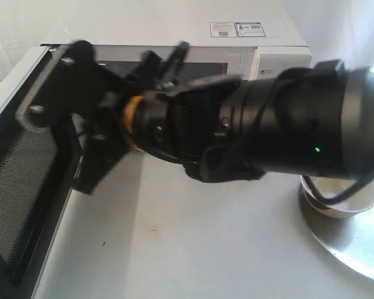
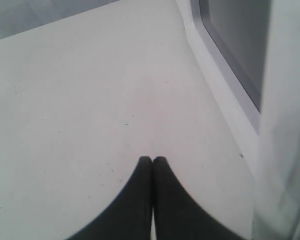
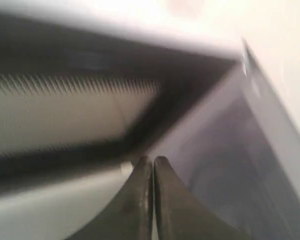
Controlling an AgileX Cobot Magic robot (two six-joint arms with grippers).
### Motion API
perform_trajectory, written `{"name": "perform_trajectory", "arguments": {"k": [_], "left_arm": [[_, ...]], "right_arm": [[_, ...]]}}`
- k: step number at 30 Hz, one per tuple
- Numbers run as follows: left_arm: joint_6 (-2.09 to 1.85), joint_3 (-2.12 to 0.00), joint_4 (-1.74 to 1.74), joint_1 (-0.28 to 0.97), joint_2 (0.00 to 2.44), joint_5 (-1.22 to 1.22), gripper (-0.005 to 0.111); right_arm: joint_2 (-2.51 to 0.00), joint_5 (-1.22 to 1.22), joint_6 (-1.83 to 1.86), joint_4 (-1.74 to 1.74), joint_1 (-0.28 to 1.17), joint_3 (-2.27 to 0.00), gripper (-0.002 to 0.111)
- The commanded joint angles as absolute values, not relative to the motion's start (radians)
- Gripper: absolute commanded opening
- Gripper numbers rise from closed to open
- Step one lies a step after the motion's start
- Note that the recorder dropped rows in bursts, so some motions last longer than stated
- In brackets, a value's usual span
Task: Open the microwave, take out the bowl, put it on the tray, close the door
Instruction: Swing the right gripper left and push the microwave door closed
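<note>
1. We see the small round cream-white ceramic bowl (image 1: 355, 202) sitting on the large round silver metal tray (image 1: 352, 252) at the right edge of the white worktop (image 1: 174, 249). The black right arm (image 1: 287, 124) hides part of it.
2. The white boxy microwave (image 1: 174, 37) stands at the back. Its white door with the black mesh inner side (image 1: 19, 180) hangs wide open at the left of the exterior view.
3. We judge that 3 of the 4 steps are done and only closing the door is left.
4. The right gripper (image 3: 152, 159) has its jaws pressed together with nothing between them. Its wrist view is blurred, but shows it close to the mesh side of the door and the dark edge of the cavity.
5. The left gripper (image 2: 152, 159) also has its jaws fully together and empty, low over the bare worktop. Just beside it is a white panel with a grey window, which we take to be the door's outer face.
6. We expect the door to be stiff, light and free on its hinge until the latch, which should need 1 firm last press. No grasp is needed: we would push with closed jaws on the outer face near its free edge, far from the hinge.
7. The bowl looks glazed, slippery and breakable, so any arm sweep should stay clear of the tray.
</note>
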State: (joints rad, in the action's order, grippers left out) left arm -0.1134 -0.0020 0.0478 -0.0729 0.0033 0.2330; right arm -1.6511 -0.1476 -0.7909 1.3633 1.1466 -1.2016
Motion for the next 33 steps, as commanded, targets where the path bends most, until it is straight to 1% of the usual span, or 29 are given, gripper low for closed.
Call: {"name": "perform_trajectory", "arguments": {"k": [1,4,6,11,15,17,19,23,25,31,33], "left_arm": [[-0.109,0.0,0.045,-0.069,0.0,0.232,0.0],[-0.109,0.0,0.045,-0.069,0.0,0.232,0.0],[-0.109,0.0,0.045,-0.069,0.0,0.232,0.0],[-0.109,0.0,0.045,-0.069,0.0,0.232,0.0],[-0.109,0.0,0.045,-0.069,0.0,0.232,0.0],[-0.109,0.0,0.045,-0.069,0.0,0.232,0.0],[-0.109,0.0,0.045,-0.069,0.0,0.232,0.0],[-0.109,0.0,0.045,-0.069,0.0,0.232,0.0],[-0.109,0.0,0.045,-0.069,0.0,0.232,0.0],[-0.109,0.0,0.045,-0.069,0.0,0.232,0.0],[-0.109,0.0,0.045,-0.069,0.0,0.232,0.0]], "right_arm": [[-1.696,-0.006,-0.821,1.403,1.196,-1.426,0.0],[-1.766,0.083,-0.845,1.382,1.212,-1.573,0.0],[-1.825,0.096,-0.883,1.381,1.227,-1.664,0.0],[-2.013,0.006,-0.866,1.388,1.299,-1.863,0.0],[-2.16,-0.074,-0.73,1.39,1.353,-1.997,0.0],[-2.213,-0.115,-0.592,1.392,1.372,-2.017,0.0],[-2.235,-0.229,-0.419,1.392,1.394,-2.017,0.0],[-2.236,-0.59,-0.201,1.419,1.439,-2.017,0.0],[-2.219,-0.774,-0.197,1.474,1.447,-2.017,0.0],[-2.148,-1.221,-0.219,1.615,1.447,-2.017,0.0],[-2.132,-1.221,-0.228,1.686,1.447,-2.015,0.0]]}}
